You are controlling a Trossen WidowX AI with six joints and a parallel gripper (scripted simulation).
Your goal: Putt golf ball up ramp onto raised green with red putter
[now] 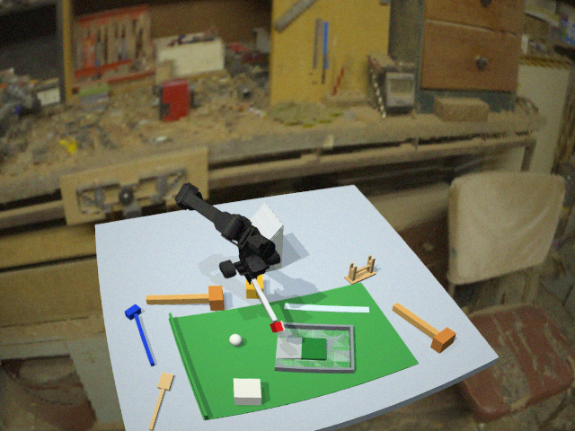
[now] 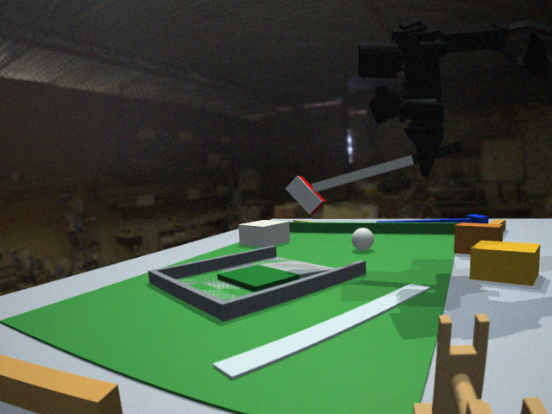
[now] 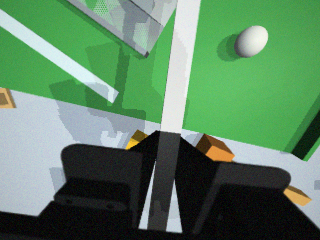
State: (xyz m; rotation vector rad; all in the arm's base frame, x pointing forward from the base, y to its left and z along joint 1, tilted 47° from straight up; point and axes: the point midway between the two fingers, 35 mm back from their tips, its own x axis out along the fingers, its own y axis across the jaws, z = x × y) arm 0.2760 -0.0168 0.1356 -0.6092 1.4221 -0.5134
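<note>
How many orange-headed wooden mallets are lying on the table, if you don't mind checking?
2: one mallet lies beyond the green mat's far left corner, the other mallet off the mat's right edge. None appears hidden.

No readable text, label, number or sign anywhere. Possibly print on the orange-framed tool rack (image 1: 112, 41) and the small grey display box (image 1: 393, 88) behind the bench, but too blurred to read.

Clutter we see around the yellow block (image 1: 253, 288)

Orange mallet (image 1: 188, 297) just left of it; blue mallet (image 1: 139, 333) farther left; wooden rack (image 1: 360, 270) well right.
</note>
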